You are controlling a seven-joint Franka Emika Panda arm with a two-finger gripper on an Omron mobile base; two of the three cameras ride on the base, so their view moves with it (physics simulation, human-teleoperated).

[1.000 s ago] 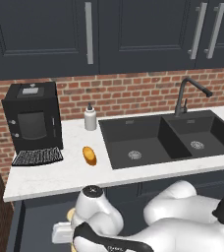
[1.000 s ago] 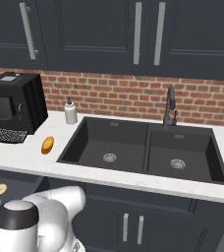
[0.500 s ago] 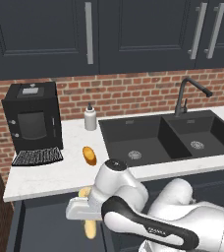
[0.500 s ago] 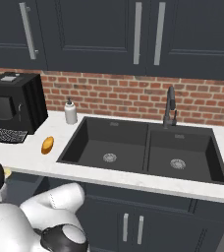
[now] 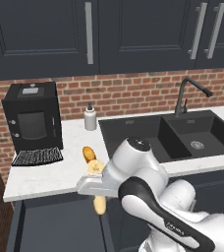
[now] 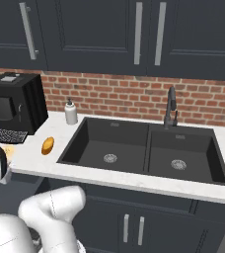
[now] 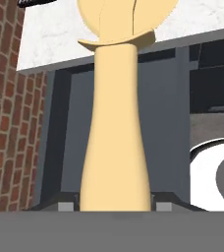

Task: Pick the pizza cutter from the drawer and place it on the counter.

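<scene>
One second has carried the claw point(image 5: 95, 183) up from low by the drawer point(image 5: 60, 226) to desk point(image 5: 45, 179) height; it is clamped on the pizza cutter point(image 5: 98, 194), whose wheel overhangs the edge. Placement looks close.

The pizza cutter point(image 5: 97, 189) hangs in the air at the front edge of the tabletop point(image 5: 45, 174), its slim tan handle pointing down over the open drawer point(image 5: 60, 226) and its pale yellowish wheel up at tabletop level. In the hand view the handle point(image 7: 115, 147) runs straight up the middle, widening into a curved guard below the wheel. The drawer is a dark navy-grey box pulled out beneath the white, faintly marbled tabletop, which carries a black double sink point(image 6: 144, 150).
</scene>
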